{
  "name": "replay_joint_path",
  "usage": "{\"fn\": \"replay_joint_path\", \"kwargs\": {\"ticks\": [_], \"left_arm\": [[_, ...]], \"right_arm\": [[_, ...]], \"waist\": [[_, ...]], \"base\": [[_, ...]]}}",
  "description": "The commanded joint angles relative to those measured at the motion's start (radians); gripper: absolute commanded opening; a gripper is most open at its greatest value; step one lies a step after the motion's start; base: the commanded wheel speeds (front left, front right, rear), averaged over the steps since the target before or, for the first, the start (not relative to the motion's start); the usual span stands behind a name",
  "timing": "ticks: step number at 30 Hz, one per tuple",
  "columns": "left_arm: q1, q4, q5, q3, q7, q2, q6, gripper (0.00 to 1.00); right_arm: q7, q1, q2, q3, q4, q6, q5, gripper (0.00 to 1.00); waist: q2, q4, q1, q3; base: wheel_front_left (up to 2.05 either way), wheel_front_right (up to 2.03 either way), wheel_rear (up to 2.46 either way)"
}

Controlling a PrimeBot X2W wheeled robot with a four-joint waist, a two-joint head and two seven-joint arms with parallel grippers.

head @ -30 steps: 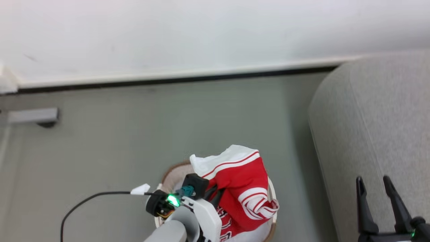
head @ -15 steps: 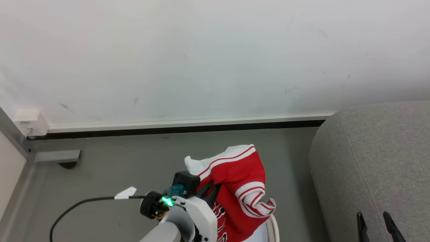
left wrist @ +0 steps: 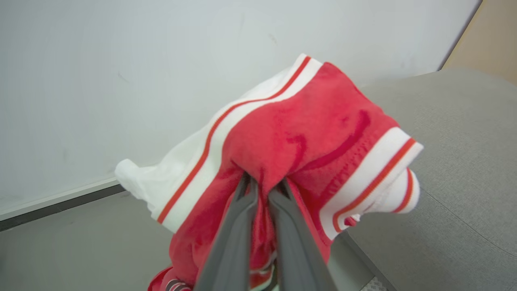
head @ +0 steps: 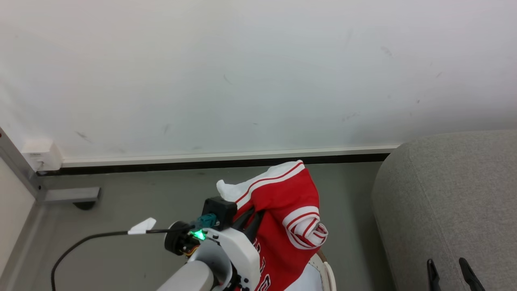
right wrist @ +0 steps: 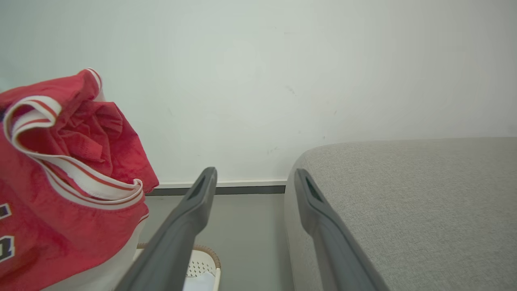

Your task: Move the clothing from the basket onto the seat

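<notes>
Left wrist view: left gripper [left wrist: 264, 182] pinched tight on clothing [left wrist: 319, 133]; right wrist view: right gripper [right wrist: 255, 174] spread wide, empty.

Garments: one red jersey [head: 291, 210], with white-and-red striped trim and partial black lettering.
Baskets: one cream-white perforated laundry basket [right wrist: 202, 264] with a brown rim band.
Seats: one large grey upholstered seat [head: 452, 194].
Grippers: two, namely the left gripper [left wrist: 264, 184] and the right gripper [right wrist: 254, 176]. Each has two long dark fingers [right wrist: 190, 214], four fingers in total.
Cables: one black cable [head: 89, 240], carrying one white tag [head: 142, 226].
Indicator lights lit: one green light [head: 198, 234].
Walls: one white wall [head: 242, 81].
Wall fittings: one white box [head: 40, 155].
Skirting boards: one skirting board [head: 202, 155].
Floor fittings: one grey bracket [head: 70, 195].
</notes>
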State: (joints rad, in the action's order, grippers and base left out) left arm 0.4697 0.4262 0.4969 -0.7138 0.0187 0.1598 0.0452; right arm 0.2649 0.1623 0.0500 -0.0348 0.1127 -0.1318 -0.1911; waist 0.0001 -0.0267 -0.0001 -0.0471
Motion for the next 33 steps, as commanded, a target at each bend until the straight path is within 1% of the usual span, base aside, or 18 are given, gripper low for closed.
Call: {"fn": "replay_joint_path", "kwargs": {"ticks": [1,4,6,8,11,16,21,24,27,33], "left_arm": [[-0.008,-0.011,0.004,0.003,0.0,0.006,0.003,0.0],[-0.008,-0.031,0.005,0.001,-0.008,0.01,0.006,0.0],[-0.006,-0.042,0.005,-0.001,-0.012,0.011,0.008,0.0],[-0.002,-0.055,0.005,-0.005,-0.016,0.01,0.008,0.0],[0.002,-0.077,0.005,-0.012,-0.026,0.011,0.008,0.0],[0.014,-0.106,0.007,-0.022,-0.041,0.008,0.005,0.0],[0.02,-0.127,0.008,-0.033,-0.051,0.002,0.004,0.0],[0.019,-0.137,0.009,-0.042,-0.056,-0.001,-0.002,0.0],[0.02,-0.146,0.008,-0.055,-0.063,-0.004,-0.006,0.0],[0.022,-0.177,0.012,-0.074,-0.079,-0.006,-0.013,0.0]], "right_arm": [[-0.001,0.006,0.001,0.002,-0.005,0.002,0.005,1.0],[-0.001,0.001,0.004,0.022,-0.01,0.002,0.022,1.0],[-0.001,-0.003,0.027,0.057,-0.013,0.002,0.026,1.0],[-0.001,-0.01,0.061,0.108,-0.016,0.002,0.021,1.0],[-0.001,-0.029,0.13,0.198,-0.015,0.002,0.004,1.0],[-0.001,-0.105,0.239,0.341,0.011,0.002,-0.035,1.0],[-0.001,-0.215,0.299,0.474,0.067,0.002,-0.074,1.0],[-0.001,-0.29,0.309,0.569,0.117,0.002,-0.088,1.0],[-0.001,-0.36,0.294,0.638,0.175,0.002,-0.104,1.0],[-0.001,-0.463,0.214,0.703,0.297,0.002,-0.098,1.0]], "waist": [[-0.0001,0.001,0.0001,0.0],[-0.0001,0.001,0.0001,0.0],[-0.0001,0.001,0.0001,0.001],[-0.0001,0.002,0.0001,0.002],[-0.0001,0.004,0.0001,0.002],[-0.0001,0.011,0.0001,0.005],[-0.0001,0.022,0.0001,0.006],[-0.0001,0.027,0.0001,0.005],[-0.0001,0.034,0.0001,0.004],[-0.0001,0.041,0.0001,0.002]], "base": [[0.0,0.0,0.0],[0.0,0.0,0.0],[0.0,0.0,0.0],[0.0,0.0,0.0],[0.0,0.0,0.0],[0.0,0.0,0.0],[0.0,0.0,0.0],[0.0,0.0,0.0],[0.0,0.0,0.0],[0.0,0.0,0.0]]}}
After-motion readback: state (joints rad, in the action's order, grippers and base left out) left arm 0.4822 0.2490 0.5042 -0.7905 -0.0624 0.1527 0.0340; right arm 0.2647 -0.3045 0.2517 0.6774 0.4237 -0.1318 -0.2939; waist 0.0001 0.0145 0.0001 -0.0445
